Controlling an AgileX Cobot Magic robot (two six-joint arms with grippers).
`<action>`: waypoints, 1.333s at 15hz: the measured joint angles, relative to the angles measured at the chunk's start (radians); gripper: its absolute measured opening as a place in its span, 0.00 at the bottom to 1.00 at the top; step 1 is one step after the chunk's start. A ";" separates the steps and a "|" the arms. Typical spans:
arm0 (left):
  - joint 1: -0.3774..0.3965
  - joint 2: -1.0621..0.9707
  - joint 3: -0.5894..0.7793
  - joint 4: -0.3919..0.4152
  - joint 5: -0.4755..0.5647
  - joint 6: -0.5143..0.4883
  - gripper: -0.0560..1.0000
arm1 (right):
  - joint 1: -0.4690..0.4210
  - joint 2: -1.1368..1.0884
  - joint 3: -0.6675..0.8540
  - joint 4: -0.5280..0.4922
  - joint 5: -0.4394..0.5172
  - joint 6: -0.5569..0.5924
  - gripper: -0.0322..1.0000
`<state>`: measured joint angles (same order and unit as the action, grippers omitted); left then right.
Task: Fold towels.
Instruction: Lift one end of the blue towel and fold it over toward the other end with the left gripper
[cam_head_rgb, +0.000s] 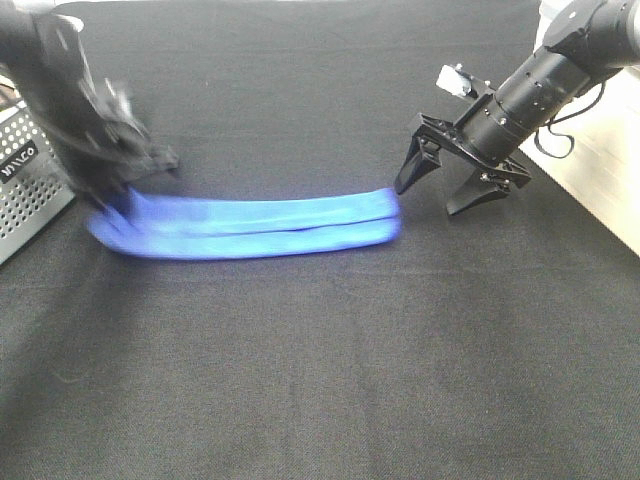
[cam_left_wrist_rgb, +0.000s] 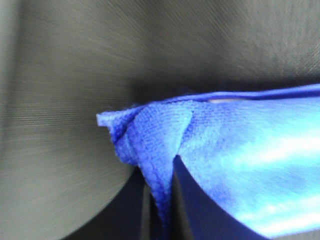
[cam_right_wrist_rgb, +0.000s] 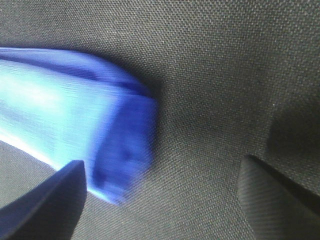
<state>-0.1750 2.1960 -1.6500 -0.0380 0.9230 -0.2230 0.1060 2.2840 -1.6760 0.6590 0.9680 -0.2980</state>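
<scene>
**One end pinched, the other lying free**

The towel (cam_head_rgb: 250, 225) lies on the counter (cam_head_rgb: 320, 400) as a long, narrow band of doubled layers, running from my left jaws across to my right jaws. My left jaws are narrow and closed on a bunched corner of the near end. The left wrist view shows the cloth funnelling down into the pinch. My right jaws stand wide and hold nothing. The band's other end lies just beside one of their fingers, and the rest of the gap is over bare counter.

I judge the step in hand to be carrying the left end over toward the right with my left jaws alone, so the band is folded across its length. To do it well, my right jaws should stay clear while my left jaws carry their end over. They need not come down to the counter or close on any layer. My left pinch looks shallow and off to one corner, so I would lift slowly and keep the held end level. A light tension from my left jaws should keep the layers from sliding apart or sagging in the middle. The picture around my left jaws is blurred, so I cannot tell how many layers they hold.

Counted:
- One towel.
- Two arms, the left arm (cam_head_rgb: 55, 80) and the right arm (cam_head_rgb: 545, 80), each with one pair of jaws.
- One perforated plastic basket (cam_head_rgb: 25, 190), just outside my left jaws.
</scene>
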 joint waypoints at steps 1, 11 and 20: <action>0.000 -0.036 -0.046 0.032 0.068 -0.004 0.11 | 0.000 0.000 0.000 0.000 0.019 0.014 0.79; -0.272 -0.021 -0.196 -0.202 0.067 -0.084 0.11 | 0.000 -0.089 0.000 0.003 0.097 0.019 0.79; -0.322 0.104 -0.239 -0.593 -0.181 -0.083 0.66 | 0.000 -0.150 0.000 -0.046 0.155 0.066 0.79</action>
<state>-0.4970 2.3000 -1.8890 -0.6310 0.7420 -0.3060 0.1060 2.1340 -1.6760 0.6130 1.1230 -0.2320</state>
